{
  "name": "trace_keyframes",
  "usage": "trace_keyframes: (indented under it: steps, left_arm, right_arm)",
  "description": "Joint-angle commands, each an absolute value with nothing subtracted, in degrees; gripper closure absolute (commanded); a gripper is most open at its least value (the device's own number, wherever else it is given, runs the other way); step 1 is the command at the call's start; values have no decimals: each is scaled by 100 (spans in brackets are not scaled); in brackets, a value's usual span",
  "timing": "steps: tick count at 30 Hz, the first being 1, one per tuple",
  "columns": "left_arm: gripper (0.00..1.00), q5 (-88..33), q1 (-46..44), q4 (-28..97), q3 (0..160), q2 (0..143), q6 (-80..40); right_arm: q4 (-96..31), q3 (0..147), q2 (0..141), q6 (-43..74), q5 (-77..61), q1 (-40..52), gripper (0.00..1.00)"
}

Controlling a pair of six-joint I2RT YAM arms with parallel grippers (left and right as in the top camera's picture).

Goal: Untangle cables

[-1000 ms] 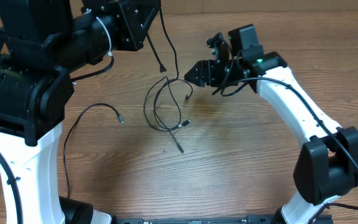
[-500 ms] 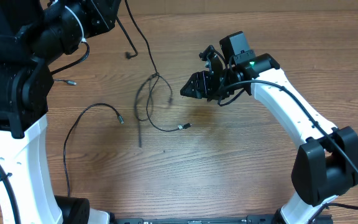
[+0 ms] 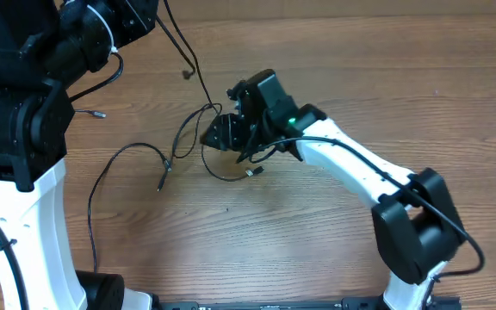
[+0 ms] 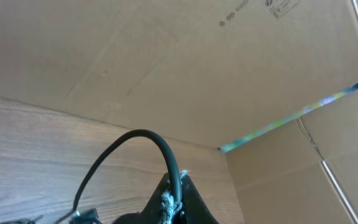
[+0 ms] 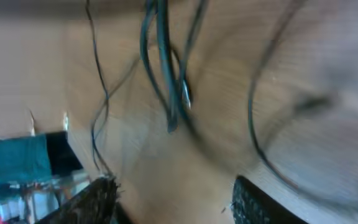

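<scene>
The cables are thin black wires on the wooden table. A loose tangle of loops (image 3: 188,142) lies at the table's middle, with a silvery plug tip (image 3: 253,171) at its right. From it a strand (image 3: 198,69) rises to the top left. My left gripper (image 4: 174,186) is shut on that strand, which arcs over its fingers. My right gripper (image 3: 212,135) is low at the tangle's right side. Its jaws stand open in the blurred right wrist view, fingers (image 5: 98,199) apart, with strands (image 5: 166,81) ahead and nothing between them.
Another black cable (image 3: 110,168) curves down the left side towards the front edge. A small plug (image 3: 99,113) lies near the left arm's forearm. Cardboard box walls (image 4: 185,62) stand behind the table.
My right arm has swung left and down to the tangle, its jaws narrowing a little. The tangle has been dragged left as the left gripper pulled its strand up and left.
</scene>
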State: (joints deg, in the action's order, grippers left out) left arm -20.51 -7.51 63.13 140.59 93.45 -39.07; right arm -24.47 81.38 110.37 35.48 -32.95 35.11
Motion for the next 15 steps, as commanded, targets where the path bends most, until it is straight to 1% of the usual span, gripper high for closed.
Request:
trace_keyframes:
  steps: [1,4,9,13,14,15]
  left_arm:
    - [96,-1984,-746,6283,14088,9336,-4099]
    - [96,-2156,-753,6311,14088,9336,-4099]
    - [96,-2423,-753,6368,14088,9336,-4121]
    - [96,-2508,-753,6425,14088,9336,-4136]
    - [96,-2521,-753,6423,14088,9336,-4139]
    - [96,-2534,-753,6423,14088,9336,-4139]
  right_arm:
    - [-1463,8103,11351,4864,-2661,3730,43]
    - [-840,8103,11507,5247,-2228,3881,46]
    - [-99,8103,11745,5848,-1632,4088,45]
    - [128,8103,11935,5896,-1282,4206,46]
    - [21,8103,11968,5894,-1199,4217,49]
    - [-123,8103,11972,5892,-1138,4215,57]
